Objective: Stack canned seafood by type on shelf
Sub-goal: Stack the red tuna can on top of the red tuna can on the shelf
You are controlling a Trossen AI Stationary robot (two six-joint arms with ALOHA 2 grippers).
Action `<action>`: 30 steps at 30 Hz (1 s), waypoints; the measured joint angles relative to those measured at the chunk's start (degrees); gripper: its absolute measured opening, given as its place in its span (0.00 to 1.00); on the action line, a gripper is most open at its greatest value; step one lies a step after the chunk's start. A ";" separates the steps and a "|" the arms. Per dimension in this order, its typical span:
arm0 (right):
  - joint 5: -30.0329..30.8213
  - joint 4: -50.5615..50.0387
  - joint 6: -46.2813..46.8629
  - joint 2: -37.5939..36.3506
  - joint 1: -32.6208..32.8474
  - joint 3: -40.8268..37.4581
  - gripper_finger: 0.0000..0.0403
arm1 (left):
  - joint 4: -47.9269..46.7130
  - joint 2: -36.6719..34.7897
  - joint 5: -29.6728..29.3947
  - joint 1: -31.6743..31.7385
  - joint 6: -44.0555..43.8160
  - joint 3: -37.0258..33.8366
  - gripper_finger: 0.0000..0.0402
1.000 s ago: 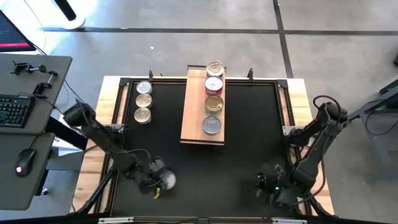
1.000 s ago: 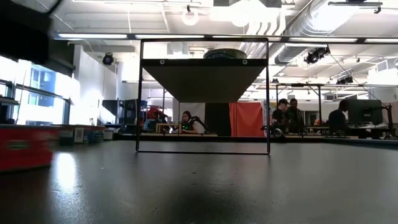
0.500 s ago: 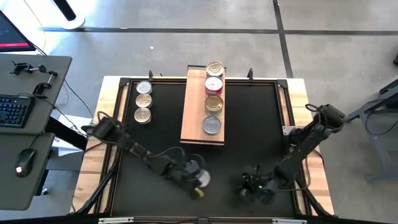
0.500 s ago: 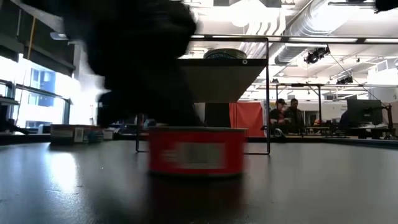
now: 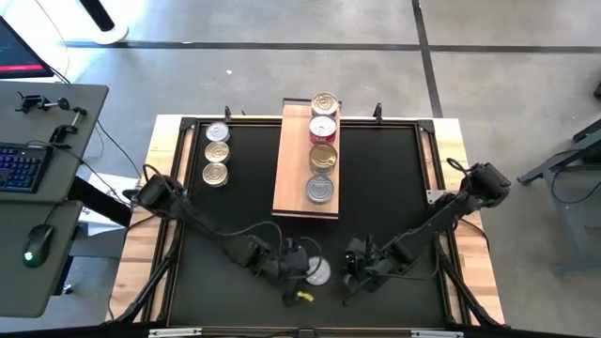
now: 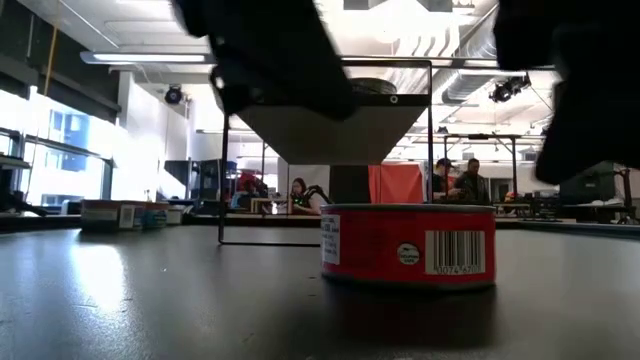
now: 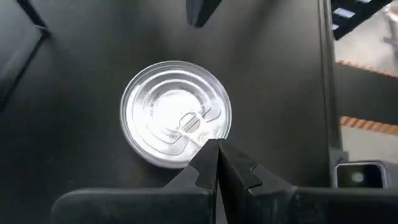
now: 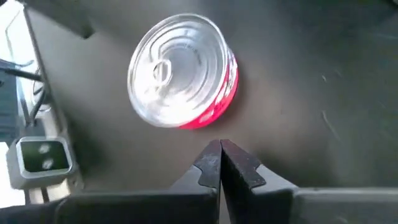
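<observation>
1. One black table (image 5: 376, 188), framed by pale wood, under everything else.
2. Two dark arms, reaching in from about the middle of the table's left and right sides toward its near middle, left arm (image 5: 202, 225) from one side, right arm (image 5: 441, 216) from the other.
3. Long wooden shelf (image 5: 293, 178), lying lengthwise on the table's far middle, far end at the table's far edge.
4. Four tins in a row along the shelf: gold-lidded tin (image 5: 324, 101) at the far end, then a red-sided tin (image 5: 323, 127), then a gold tin (image 5: 323, 157), then a silver tin (image 5: 319, 189) nearest the shelf's near end.
5. Three more tins (image 5: 216, 153) in a column on the table, left of the shelf, near the table's far left corner.
6. One loose tin (image 5: 317, 272) on the table, well short of the shelf's near end, between the two grippers; silver pull-tab lid up, red side label with barcode facing the low camera (image 6: 408, 246).
7. Left gripper (image 5: 293, 266) just left of that loose tin, fingers pressed together with nothing between them, tips (image 7: 217, 163) right at the lid's rim (image 7: 176, 114).
8. Right gripper (image 5: 355, 268) just right of the loose tin, fingers closed tight on nothing, tips (image 8: 221, 163) near the red side (image 8: 180, 70) but apart from it.
</observation>
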 joint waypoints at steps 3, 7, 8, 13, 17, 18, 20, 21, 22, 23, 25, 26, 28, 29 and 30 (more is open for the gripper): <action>-2.68 1.44 -0.25 2.80 -1.40 -0.07 0.00 | 1.54 1.14 -3.63 -1.34 1.61 0.11 0.00; -5.55 3.52 1.62 6.32 -2.20 -0.09 0.00 | 3.37 2.77 -8.28 -1.78 3.01 0.20 0.00; -6.26 4.77 2.11 6.87 -2.20 -0.09 0.00 | 3.35 3.35 -8.89 -1.76 2.98 0.20 0.00; -6.48 9.12 2.93 8.31 -2.20 -0.07 0.00 | 4.13 7.51 -7.93 -1.75 1.64 0.19 0.00; -6.02 10.37 3.09 9.16 -2.20 0.76 0.00 | 6.13 8.37 -6.65 -1.80 0.53 0.33 0.00; -5.72 10.13 3.11 9.40 -2.21 0.95 0.00 | 6.43 8.40 -6.95 -1.80 0.56 0.33 0.00; -4.97 9.97 3.10 9.97 -2.33 1.71 0.00 | 6.30 8.40 -6.86 -1.80 0.94 0.33 0.00; -4.99 9.92 2.77 10.03 -2.40 1.95 0.00 | 6.19 8.51 -6.82 -1.81 0.95 0.33 0.00; -5.01 9.41 2.66 10.03 -2.46 2.56 0.00 | 6.17 8.81 -6.87 -1.82 0.92 0.37 0.00; -4.98 8.95 2.49 10.03 -2.46 3.18 0.00 | 5.76 8.84 -6.68 -1.84 0.94 0.44 0.00; -4.45 7.43 0.93 9.65 -2.27 4.95 0.00 | 4.70 8.85 -5.90 -1.85 0.92 0.44 0.00; -3.69 6.24 0.19 9.27 -2.02 6.14 0.00 | 4.03 9.12 -5.67 -1.92 0.92 0.47 0.00; -2.30 4.50 -0.75 8.37 -1.65 9.00 0.00 | 2.61 9.03 -5.31 -2.52 1.03 0.48 0.00; -1.85 4.35 -1.40 8.17 -1.66 10.62 0.00 | 2.04 9.16 -5.38 -2.80 1.12 0.48 0.00; -1.41 4.28 -2.40 8.10 -1.77 12.23 0.00 | 1.32 9.42 -5.79 -3.03 1.19 0.44 0.00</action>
